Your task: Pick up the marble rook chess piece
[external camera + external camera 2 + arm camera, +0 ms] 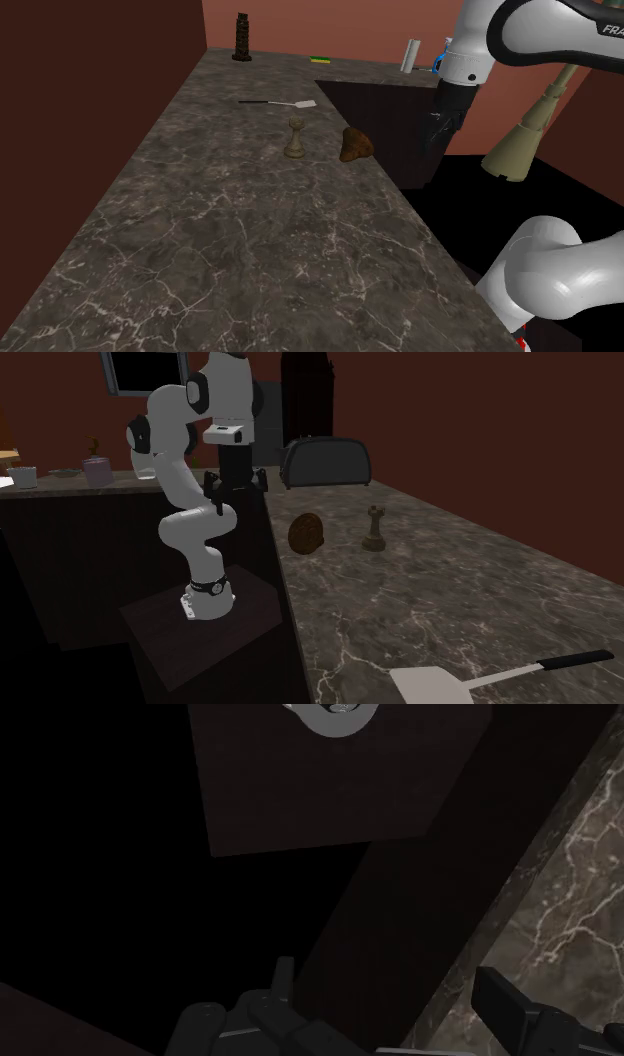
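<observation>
Dark veined stone is forming the countertop [200,250], which is taking up the lower left and centre of the shoulder view. Further up, at centre frame, the rook [294,140], pale tan in colour, is standing upright on the stone, untouched. A brown lump [357,144] is lying just to its right, near the counter's edge and clear of the piece. Beyond these, a white-bladed spatula [290,103] is lying flat. A dark tower-like figure [241,38] is standing at the far end, toward the upper left.

The gripper [437,132] is hanging in the upper right of the shoulder view, off the counter's edge over a black area and well apart from the rook. In the wrist view its fingers [505,999] are standing apart with nothing between them: jaws open and empty.

Assessment: no part of the task is done. The approach, the descent over the rook, the closing and the lift are all remaining. The lump is sitting on the gripper's side of the piece and is, in my judgement, the obstruction to be watching.
</observation>
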{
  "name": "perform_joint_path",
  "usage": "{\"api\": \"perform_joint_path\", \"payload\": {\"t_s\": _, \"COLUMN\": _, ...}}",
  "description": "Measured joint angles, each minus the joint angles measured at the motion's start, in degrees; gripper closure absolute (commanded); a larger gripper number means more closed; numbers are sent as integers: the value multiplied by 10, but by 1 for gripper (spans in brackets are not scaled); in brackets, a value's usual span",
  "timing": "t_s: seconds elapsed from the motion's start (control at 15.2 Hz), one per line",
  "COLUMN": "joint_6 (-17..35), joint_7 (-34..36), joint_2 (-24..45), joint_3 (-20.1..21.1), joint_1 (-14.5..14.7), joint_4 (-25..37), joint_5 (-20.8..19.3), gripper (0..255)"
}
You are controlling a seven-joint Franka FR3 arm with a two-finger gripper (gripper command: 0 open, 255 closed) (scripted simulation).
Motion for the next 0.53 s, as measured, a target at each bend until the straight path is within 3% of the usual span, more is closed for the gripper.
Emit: {"api": "perform_joint_path", "payload": {"t_s": 0.53, "joint_6": 29, "joint_7": 72, "joint_2": 107, "joint_3": 50, "joint_1": 11, "joint_4": 82, "joint_5": 38, "gripper": 0}}
